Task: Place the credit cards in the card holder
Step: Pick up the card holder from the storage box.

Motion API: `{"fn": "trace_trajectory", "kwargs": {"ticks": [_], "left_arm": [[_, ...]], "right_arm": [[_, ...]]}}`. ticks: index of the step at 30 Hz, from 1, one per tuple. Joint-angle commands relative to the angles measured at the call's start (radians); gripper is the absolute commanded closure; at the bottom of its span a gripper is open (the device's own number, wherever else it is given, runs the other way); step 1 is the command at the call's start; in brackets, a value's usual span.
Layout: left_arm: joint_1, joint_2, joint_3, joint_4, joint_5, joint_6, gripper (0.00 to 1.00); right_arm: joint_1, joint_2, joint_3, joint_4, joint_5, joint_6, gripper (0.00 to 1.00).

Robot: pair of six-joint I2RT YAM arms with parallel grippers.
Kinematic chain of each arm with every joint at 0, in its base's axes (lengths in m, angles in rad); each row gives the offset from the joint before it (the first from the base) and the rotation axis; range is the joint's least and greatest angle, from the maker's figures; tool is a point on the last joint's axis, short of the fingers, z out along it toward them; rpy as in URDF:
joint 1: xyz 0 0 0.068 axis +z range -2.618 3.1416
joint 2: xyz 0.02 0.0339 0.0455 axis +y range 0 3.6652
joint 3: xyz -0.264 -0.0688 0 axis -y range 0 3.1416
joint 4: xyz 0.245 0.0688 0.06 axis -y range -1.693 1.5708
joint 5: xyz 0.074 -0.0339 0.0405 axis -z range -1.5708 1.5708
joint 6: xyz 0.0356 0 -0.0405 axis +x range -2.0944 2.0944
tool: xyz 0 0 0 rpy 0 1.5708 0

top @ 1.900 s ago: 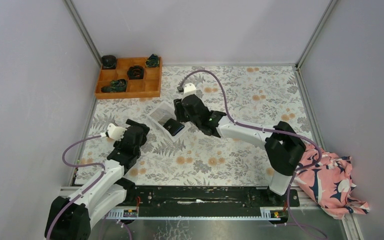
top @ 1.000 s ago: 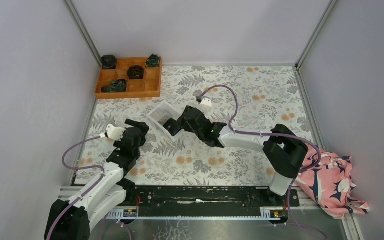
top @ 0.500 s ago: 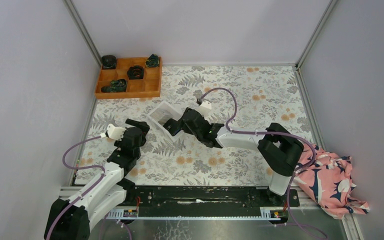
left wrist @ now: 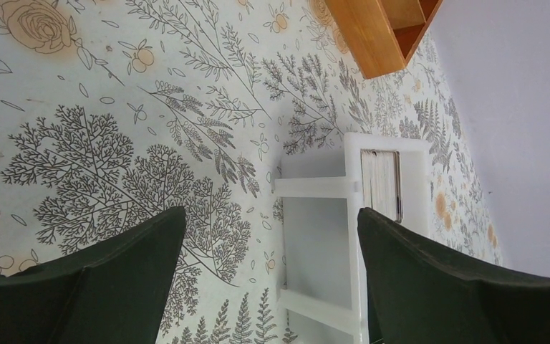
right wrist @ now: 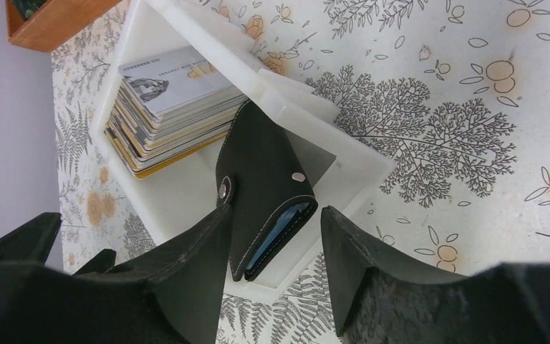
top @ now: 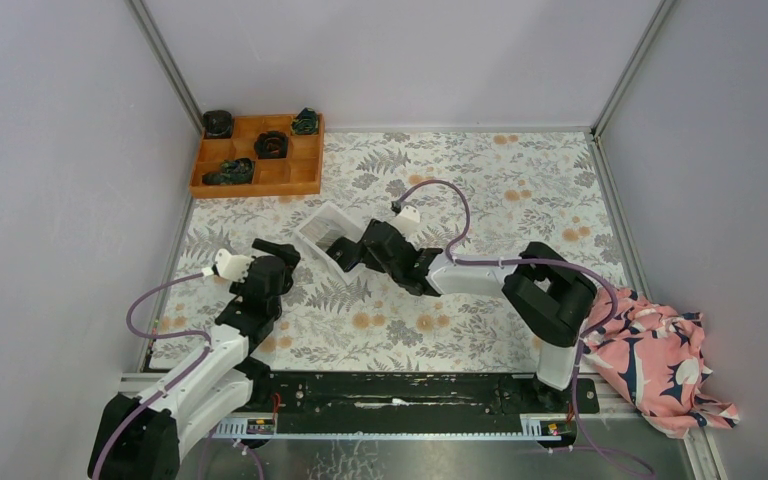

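A stack of credit cards (right wrist: 168, 100), whitish-grey on top with orange-yellow edges below, lies in the far section of a white tray (right wrist: 179, 190). The black card holder (right wrist: 265, 172) lies folded in the near section, a blue inner edge showing at its near end. My right gripper (right wrist: 276, 215) is open and low over the tray, its fingers on either side of the holder's near end. The left finger sits against the holder's edge and the right finger stands apart from it. My left gripper (left wrist: 271, 215) is wide open and empty, left of the tray (left wrist: 315, 236).
An orange compartmented box (top: 260, 155) with dark items stands at the back left by the wall. A pink patterned cloth (top: 660, 360) lies at the near right. The tray (top: 318, 226) sits at an angle on the floral table cover between both grippers.
My right gripper has come down from over the tray and swung round to reach the card holder from the right. The holder stays in the tray. The left arm has not moved.
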Motion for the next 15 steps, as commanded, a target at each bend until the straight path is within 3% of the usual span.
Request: {"fn": "trace_trajectory", "kwargs": {"ticks": [1,15], "left_arm": [[-0.006,0.009,-0.015,0.069,-0.021,-0.005,0.04],[-0.006,0.049,-0.03,0.111,-0.028,-0.006,0.04]], "right_arm": [[-0.011,0.02,0.013,0.045,-0.013,0.028,0.44],[-0.03,0.065,0.03,0.08,-0.066,0.031,0.45]]}}
